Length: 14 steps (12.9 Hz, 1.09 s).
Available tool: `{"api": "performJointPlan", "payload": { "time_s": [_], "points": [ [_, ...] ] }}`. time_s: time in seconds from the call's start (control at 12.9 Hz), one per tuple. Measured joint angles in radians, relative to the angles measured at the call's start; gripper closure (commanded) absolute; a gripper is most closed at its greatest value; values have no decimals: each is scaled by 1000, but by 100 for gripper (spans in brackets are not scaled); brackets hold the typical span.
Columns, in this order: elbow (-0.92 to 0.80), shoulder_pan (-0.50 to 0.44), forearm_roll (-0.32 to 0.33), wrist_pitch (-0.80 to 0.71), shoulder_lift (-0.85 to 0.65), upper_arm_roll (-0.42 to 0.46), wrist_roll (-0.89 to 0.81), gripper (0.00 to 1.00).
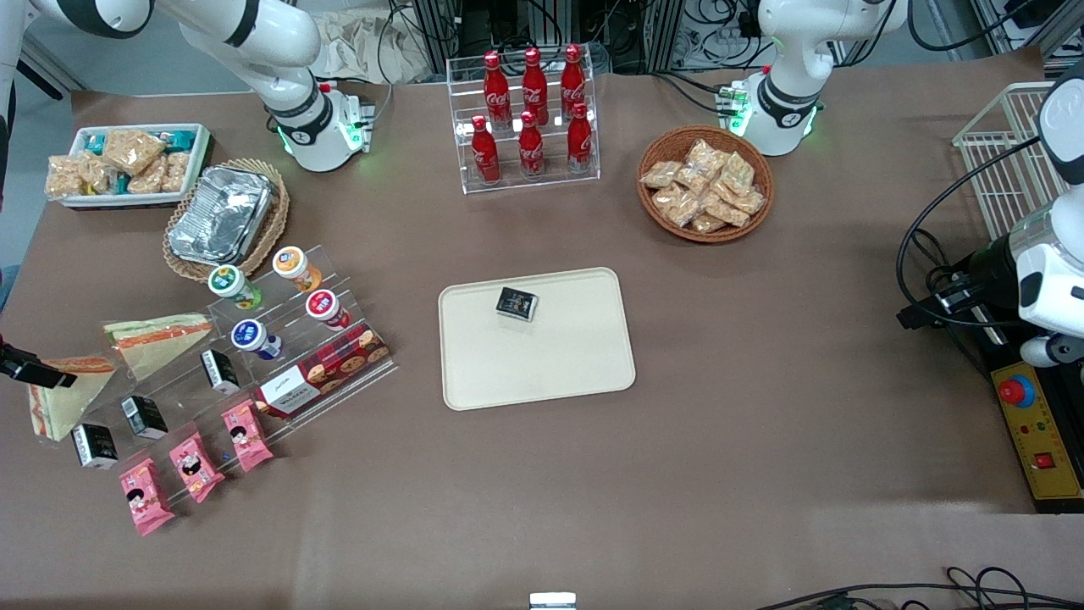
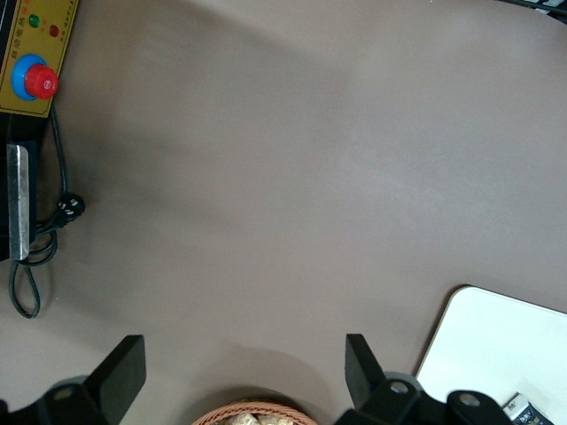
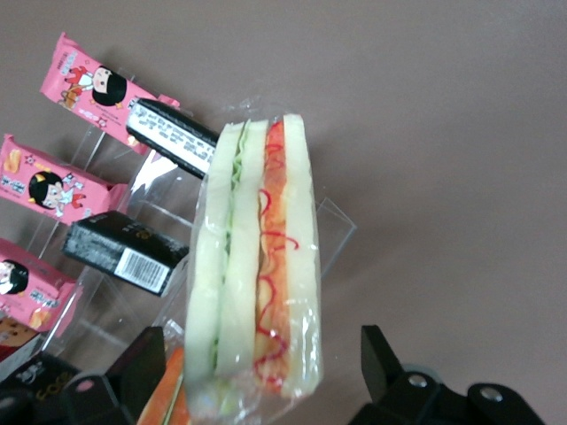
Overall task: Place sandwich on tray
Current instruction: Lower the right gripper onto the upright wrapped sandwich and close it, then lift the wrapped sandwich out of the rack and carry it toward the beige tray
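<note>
The sandwich [image 1: 66,405] is a clear-wrapped wedge of pale bread with orange-red and green filling, leaning at the working arm's end of the table on the acrylic snack stand. My gripper [image 1: 32,371] hangs just above it. In the right wrist view the sandwich [image 3: 257,266] stands on edge between the fingers [image 3: 146,359], and the gripper [image 3: 260,341] is open, with a gap on each side of the wrap. The tray [image 1: 550,356], cream-beige with a low rim, lies in the middle of the table, well away from the gripper.
A second wedge [image 1: 161,337] rests on the stand next to the sandwich. The stand [image 1: 279,356] carries black boxes, pink snack packs, cups and a biscuit box. A small black box [image 1: 517,303] lies on the tray. A foil container [image 1: 218,213], cola rack [image 1: 529,114] and snack basket [image 1: 705,182] stand farther from the camera.
</note>
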State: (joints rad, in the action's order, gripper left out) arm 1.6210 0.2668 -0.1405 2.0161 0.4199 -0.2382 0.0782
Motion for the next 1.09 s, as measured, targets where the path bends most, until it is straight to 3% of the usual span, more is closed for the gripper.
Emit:
{"api": "performJointPlan", "payload": {
  "time_s": [0.08, 0.31, 0.47, 0.85, 1.09],
  "points": [
    [-1, 0, 0, 5, 5, 0, -1, 18],
    [-2, -1, 0, 6, 8, 2, -2, 77],
    [-3, -1, 0, 6, 8, 3, -1, 98],
    [-22, -3, 13, -17, 1, 4, 22, 100],
    [-126, -19, 20, -226, -32, 16, 109, 100]
  ]
}}
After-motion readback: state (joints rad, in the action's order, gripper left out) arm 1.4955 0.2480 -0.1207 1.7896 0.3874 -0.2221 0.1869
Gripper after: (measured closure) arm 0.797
